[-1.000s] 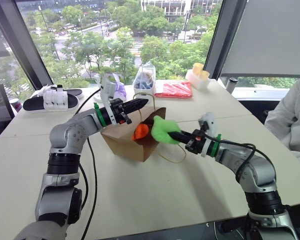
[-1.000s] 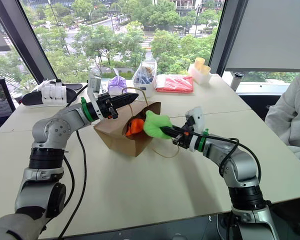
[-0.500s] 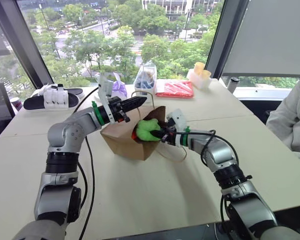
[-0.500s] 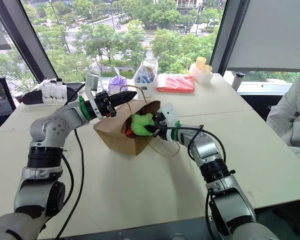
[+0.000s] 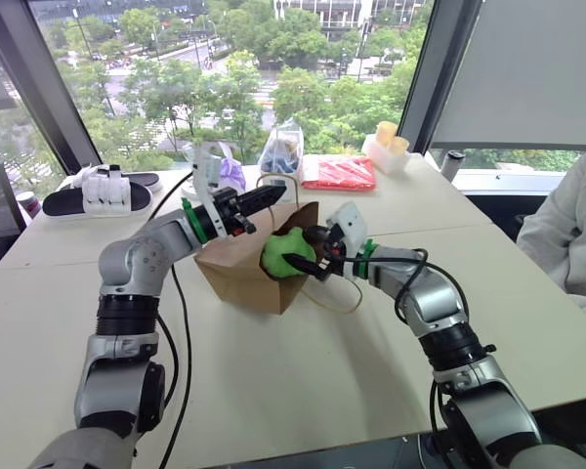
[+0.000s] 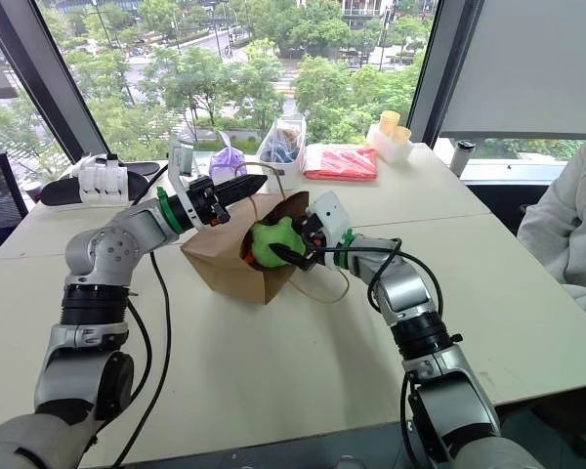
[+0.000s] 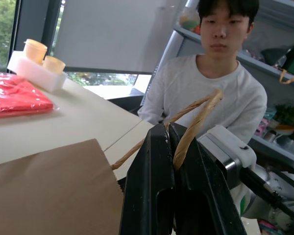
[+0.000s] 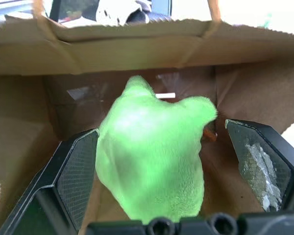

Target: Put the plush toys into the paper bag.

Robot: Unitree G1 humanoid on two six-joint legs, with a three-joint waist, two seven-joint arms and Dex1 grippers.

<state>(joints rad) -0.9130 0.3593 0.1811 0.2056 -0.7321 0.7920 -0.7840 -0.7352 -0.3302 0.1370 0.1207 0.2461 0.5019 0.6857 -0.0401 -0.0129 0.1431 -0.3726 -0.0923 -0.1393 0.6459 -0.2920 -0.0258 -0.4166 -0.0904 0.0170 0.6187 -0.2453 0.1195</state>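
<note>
Fuzzy lime-green plush toy (image 8: 152,156) sits in the brown paper bag's (image 5: 236,278) mouth between the wide-spread right end effector (image 8: 174,169); the left end effector (image 7: 171,147) pinches the bag's handle (image 7: 193,125), plain in the left wrist view.

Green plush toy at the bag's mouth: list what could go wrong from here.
1. The green plush toy sits between the open fingers of the right gripper, at the mouth of the tipped paper bag; it could roll back out as the arm withdraws.
2. The left gripper holds the mouth up by one cord handle; a slip could close it.
</note>
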